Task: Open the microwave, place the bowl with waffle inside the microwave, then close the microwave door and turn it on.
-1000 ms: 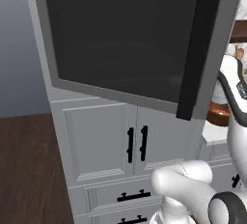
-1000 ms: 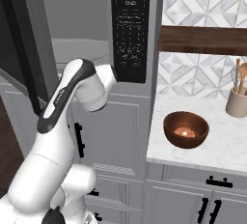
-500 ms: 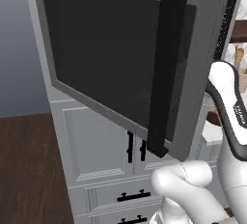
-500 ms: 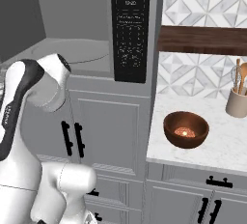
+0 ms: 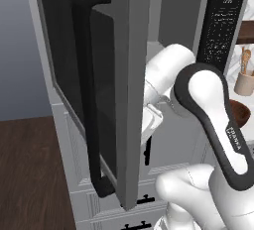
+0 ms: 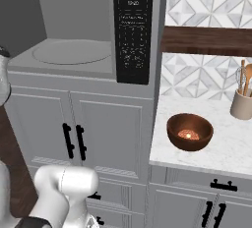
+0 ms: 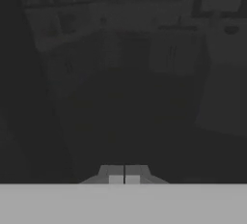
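Note:
The microwave (image 6: 74, 35) stands open, its grey cavity and round turntable (image 6: 71, 52) bare. Its black control panel (image 6: 133, 30) is to the right of the cavity. The microwave door (image 5: 106, 90) is swung far out, seen nearly edge-on, with its black bar handle (image 5: 89, 100) facing left. My arm reaches behind the door, and the hand (image 5: 151, 120) sits against its inner side. In the hand view my gripper (image 7: 124, 178) is shut with nothing between the tips, close to the dark glass. The reddish-brown bowl (image 6: 189, 131) rests on the marble counter, something orange-red inside it.
A beige utensil jar (image 6: 241, 105) stands at the back right of the counter (image 6: 221, 153). Grey cabinet doors with black handles (image 6: 74, 141) sit below the microwave. A dark wooden shelf (image 6: 206, 40) runs above the counter. The open door blocks the space left of the cavity.
The door has swung from partly open to wide open, uncovering the cavity. My arm has moved left along with it. The bowl has not moved.

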Motion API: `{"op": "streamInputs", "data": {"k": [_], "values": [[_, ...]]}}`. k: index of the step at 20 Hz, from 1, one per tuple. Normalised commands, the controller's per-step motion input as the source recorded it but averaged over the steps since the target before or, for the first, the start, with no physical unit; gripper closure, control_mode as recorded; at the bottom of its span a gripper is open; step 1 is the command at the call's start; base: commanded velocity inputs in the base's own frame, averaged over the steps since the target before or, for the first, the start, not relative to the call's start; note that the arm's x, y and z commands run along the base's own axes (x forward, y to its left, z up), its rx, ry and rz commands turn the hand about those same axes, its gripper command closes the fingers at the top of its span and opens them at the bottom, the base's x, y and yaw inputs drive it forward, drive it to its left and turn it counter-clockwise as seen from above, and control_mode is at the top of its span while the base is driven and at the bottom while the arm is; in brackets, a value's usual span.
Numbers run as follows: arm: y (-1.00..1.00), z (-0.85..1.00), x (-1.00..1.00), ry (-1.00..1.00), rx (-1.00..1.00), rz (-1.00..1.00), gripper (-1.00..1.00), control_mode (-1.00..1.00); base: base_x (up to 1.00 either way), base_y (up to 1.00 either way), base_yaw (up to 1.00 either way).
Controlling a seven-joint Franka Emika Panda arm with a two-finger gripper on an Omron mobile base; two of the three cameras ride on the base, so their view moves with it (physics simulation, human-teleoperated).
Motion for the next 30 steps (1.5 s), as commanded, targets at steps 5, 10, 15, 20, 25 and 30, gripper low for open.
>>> {"op": "streamInputs", "data": {"k": [5,10,15,20,25,30], "values": [[0.6,0.05,0.19,-0.35,0.14,0.08,1.0,-1.0,0.0,0.0,0.0],[0.49,-0.17,0.38,-0.12,0.14,-0.07,1.0,-1.0,0.0,0.0,0.0],[0.45,-0.34,0.25,0.0,0.05,-0.19,1.0,-1.0,0.0,0.0,0.0],[-0.22,0.08,-0.02,0.08,0.03,-0.05,1.0,-1.0,0.0,0.0,0.0],[-0.85,0.16,-0.07,0.18,0.0,0.0,1.0,-1.0,0.0,0.0,0.0],[-1.0,-0.1,-0.1,0.54,0.01,-0.27,1.0,-1.0,0.0,0.0,0.0]]}}
